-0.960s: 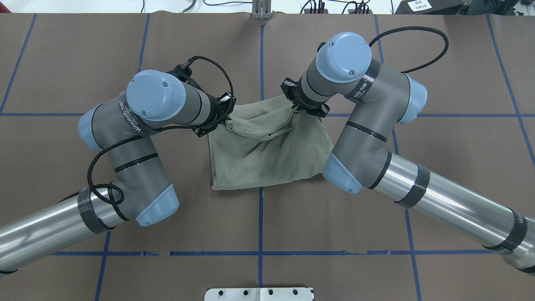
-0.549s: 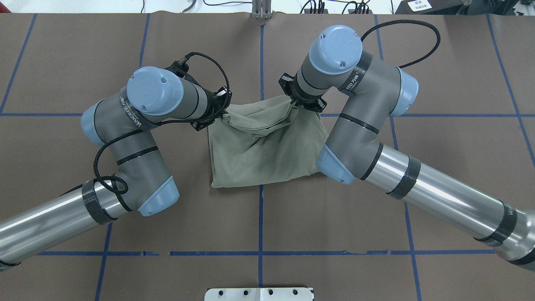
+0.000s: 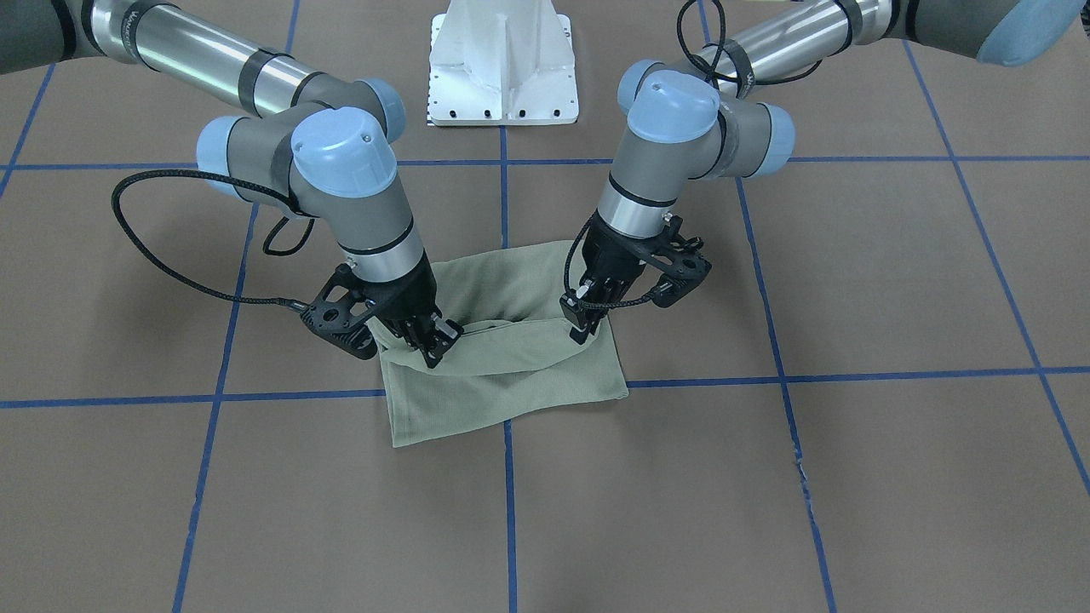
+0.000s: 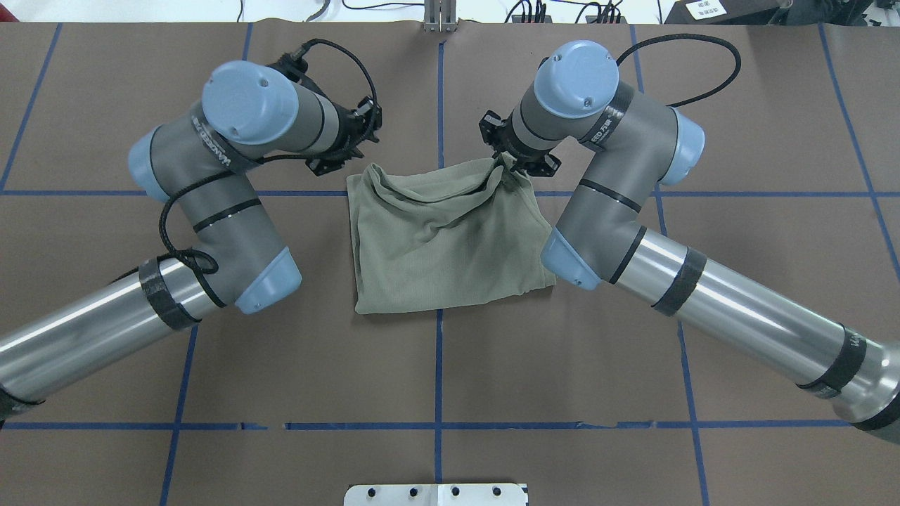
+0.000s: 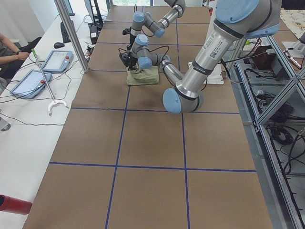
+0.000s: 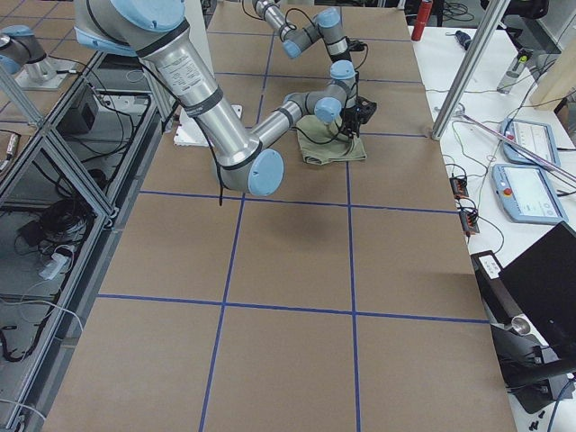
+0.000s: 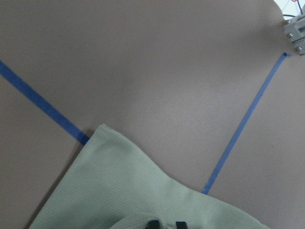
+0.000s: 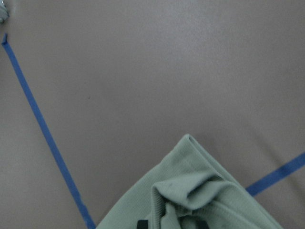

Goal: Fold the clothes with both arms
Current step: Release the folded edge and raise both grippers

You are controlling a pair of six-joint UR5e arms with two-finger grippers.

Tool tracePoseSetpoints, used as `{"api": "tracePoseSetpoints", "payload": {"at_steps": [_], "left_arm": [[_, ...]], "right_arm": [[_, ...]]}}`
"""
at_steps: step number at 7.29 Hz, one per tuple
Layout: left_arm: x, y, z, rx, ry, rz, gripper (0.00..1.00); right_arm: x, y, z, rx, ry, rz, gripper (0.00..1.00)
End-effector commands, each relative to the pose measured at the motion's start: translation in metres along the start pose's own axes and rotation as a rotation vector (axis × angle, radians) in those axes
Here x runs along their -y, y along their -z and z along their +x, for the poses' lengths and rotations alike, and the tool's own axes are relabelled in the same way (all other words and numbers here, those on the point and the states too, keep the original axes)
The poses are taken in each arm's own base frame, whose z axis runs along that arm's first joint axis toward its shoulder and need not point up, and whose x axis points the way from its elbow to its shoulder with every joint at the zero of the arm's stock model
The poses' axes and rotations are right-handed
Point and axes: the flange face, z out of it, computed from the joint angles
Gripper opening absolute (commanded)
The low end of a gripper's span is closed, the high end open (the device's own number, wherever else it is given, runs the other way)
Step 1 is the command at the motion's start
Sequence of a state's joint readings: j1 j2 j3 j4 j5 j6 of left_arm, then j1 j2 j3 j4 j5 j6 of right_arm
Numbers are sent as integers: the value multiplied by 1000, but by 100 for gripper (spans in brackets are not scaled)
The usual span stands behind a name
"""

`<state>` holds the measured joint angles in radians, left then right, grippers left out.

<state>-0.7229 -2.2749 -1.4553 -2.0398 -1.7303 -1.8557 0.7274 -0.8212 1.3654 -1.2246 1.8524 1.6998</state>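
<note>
The pale sage-green shirt (image 3: pixel 502 375) (image 4: pixel 443 253) lies folded into a rough rectangle on the brown table cover. Its top layer is lifted along the edge far from the robot and sags between the two grippers. My left gripper (image 3: pixel 582 330) is opening on that edge at one end; in its wrist view a bunch of fabric (image 7: pixel 136 220) sits at the fingertips. My right gripper (image 3: pixel 436 345) is opening on the other end, and fabric (image 8: pixel 190 191) bunches between its fingers. In the overhead view both wrists hide the fingertips.
The white pedestal base (image 3: pixel 502 68) (image 4: pixel 436 494) stands at the robot's edge of the table. Blue tape lines (image 4: pixel 439 351) cross the brown cover. In the exterior left view, tablets (image 5: pixel 57 59) and a person's arm (image 5: pixel 12 55) are at a side bench.
Both grippers have carried the held edge of the shirt away from the robot, the left arm moving farthest. The top layer now covers more of the shirt beneath.
</note>
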Motion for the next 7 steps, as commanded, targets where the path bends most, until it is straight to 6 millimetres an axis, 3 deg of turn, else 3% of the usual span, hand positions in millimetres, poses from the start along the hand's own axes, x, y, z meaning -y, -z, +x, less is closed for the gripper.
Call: {"api": "tracePoseSetpoints", "payload": {"at_steps": [1,3,4,5,6,7], "left_arm": [[82,-24,-15,63,-31,95,100],[89,-25,-18,71,-67,92,100],[108,-16,-19,74,-102,87,100],[139,-8,-36,102,-166,25,100],[172,6,-57,114,-210,11,100],[196,17,-62,114,-252,33,100]], "right_arm": [[48,-8,1,-28,8,9,100],[51,9,-14,-2,37,-33,100],[43,15,-20,7,83,-64,100],[32,27,-23,26,127,-110,100],[2,26,-26,26,180,-138,100],[-36,22,-34,10,220,-167,100]]}}
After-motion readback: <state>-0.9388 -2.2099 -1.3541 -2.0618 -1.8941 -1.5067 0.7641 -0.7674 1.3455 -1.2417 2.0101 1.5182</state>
